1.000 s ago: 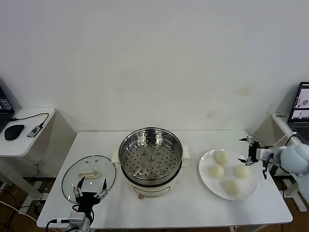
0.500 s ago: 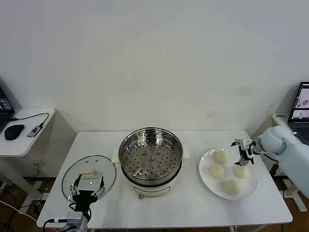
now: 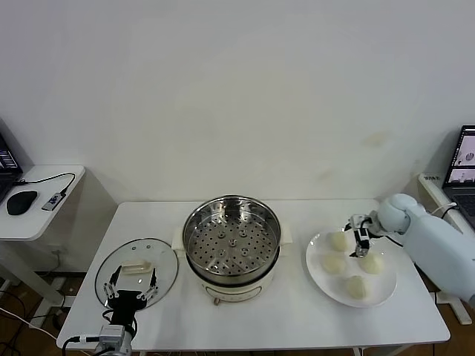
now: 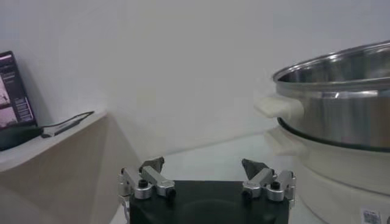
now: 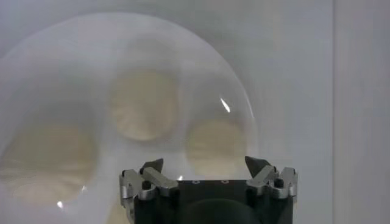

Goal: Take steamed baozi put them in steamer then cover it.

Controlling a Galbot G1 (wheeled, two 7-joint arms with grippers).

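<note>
Tabletop [image 3: 297, 326] scene from our head camera, with both wrist cameras alongside. At centre stands the steamer [image 3: 231, 237], a shiny steel pot on a cream base, its perforated tray [image 3: 231, 246] bare. On our left lies the cover [image 3: 136, 273], a glass lid flat on the table with its cream handle [image 3: 136, 267] up. Our left gripper [image 3: 130, 291] hovers at the near edge of that lid, jaws spread wide and holding nothing; its wrist camera shows both fingertips [image 4: 152, 164] apart with the steamer's side handle [image 4: 279, 107] beyond them. On our right sits a white plate [image 3: 319, 276] carrying the four steamed baozi [image 3: 333, 264], all on the plate and none in the pot. Our right gripper [image 3: 360, 239] hangs over the far part of the plate, between two of the buns, fingers parted and grasping nothing; its wrist camera looks down on the buns [image 5: 145, 105] past the separated fingertips [image 5: 256, 164].
</note>
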